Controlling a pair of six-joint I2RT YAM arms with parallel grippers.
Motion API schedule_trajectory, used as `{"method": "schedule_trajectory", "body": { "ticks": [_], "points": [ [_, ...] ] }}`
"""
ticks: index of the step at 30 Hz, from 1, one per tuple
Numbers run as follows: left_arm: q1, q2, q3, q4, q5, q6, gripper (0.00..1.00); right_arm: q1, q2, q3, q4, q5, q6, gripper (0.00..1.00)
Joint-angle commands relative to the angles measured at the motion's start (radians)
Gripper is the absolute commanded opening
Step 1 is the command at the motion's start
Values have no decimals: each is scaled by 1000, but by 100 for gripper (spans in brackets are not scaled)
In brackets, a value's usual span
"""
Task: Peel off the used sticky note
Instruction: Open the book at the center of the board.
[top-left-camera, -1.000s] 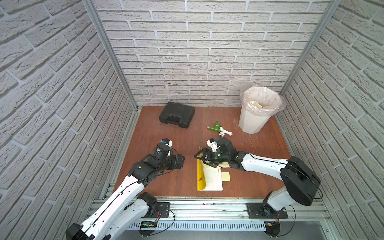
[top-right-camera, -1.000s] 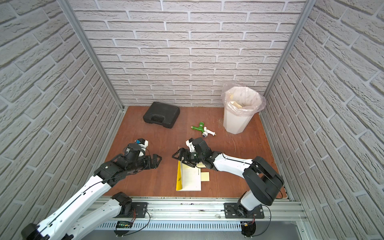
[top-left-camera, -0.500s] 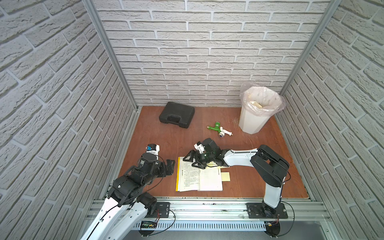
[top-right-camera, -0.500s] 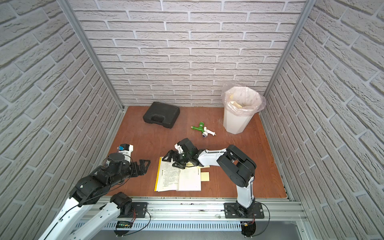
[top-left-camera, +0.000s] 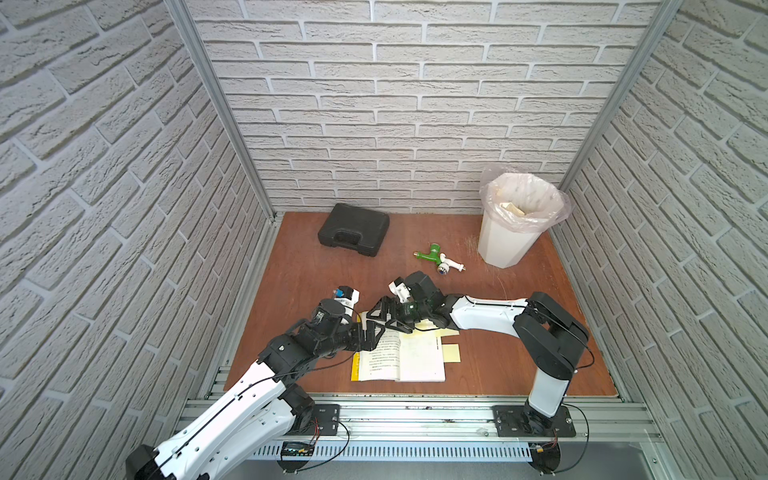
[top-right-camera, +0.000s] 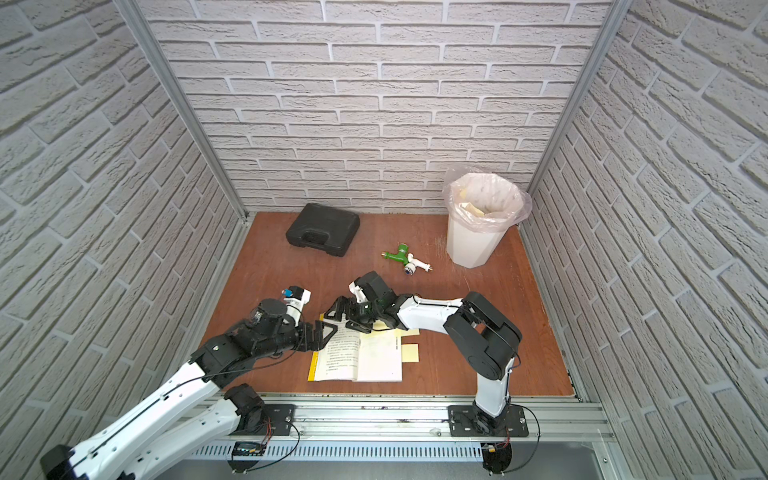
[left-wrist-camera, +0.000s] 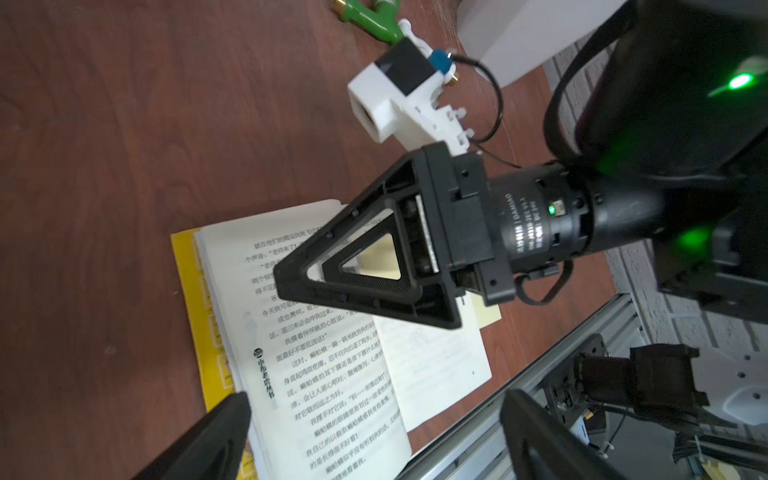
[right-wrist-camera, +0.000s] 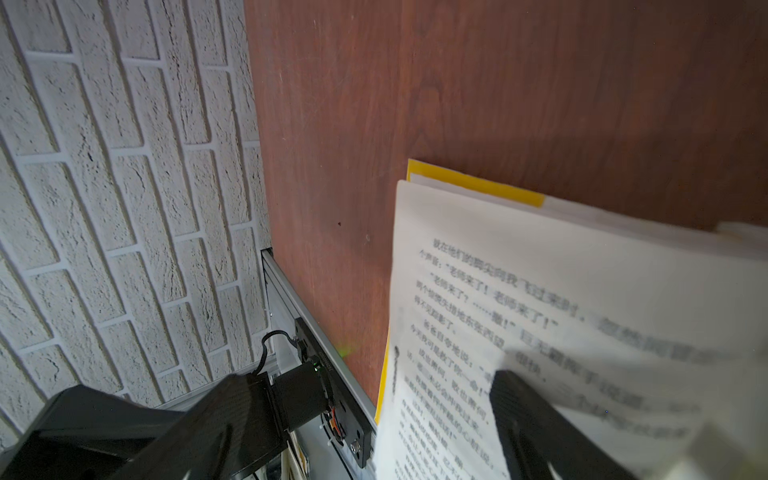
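Book (top-left-camera: 399, 357) open on surface (top-left-camera: 498, 374); left end effector (top-left-camera: 372, 336) and right end effector (top-left-camera: 386, 322) both spread wide, gripping nothing, over its page, sticky note (top-left-camera: 451, 353) behind the right one.

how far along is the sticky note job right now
Done: the book lies open. In hand: both grippers are open and empty, the left gripper at the printed page, the right gripper over the book's far edge. Left: a yellow sticky note pokes out beside the book on the right arm's side, unpeeled.
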Motion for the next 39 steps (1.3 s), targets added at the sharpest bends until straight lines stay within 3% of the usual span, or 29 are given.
{"method": "schedule_trajectory", "body": {
  "ticks": [1,9,17,22,32,39],
  "points": [
    [-38,79,-22,173,10,-18,98,-16,-71,-5,-59,59,-42,95],
    [-86,228,-18,293,13,-33,98,-53,-165,-78,-112,126,-55,95],
    [-89,273,30,150,-88,-19,98,-86,-254,-160,-148,134,-88,93],
    [-85,194,46,109,-113,-1,98,-79,-180,-148,-31,5,-38,90],
    [-81,-34,132,-107,-129,85,98,-34,-11,1,-11,-56,-24,78],
    [-99,-19,125,-28,-32,70,92,-6,112,86,-19,-70,-18,76]
  ]
}}
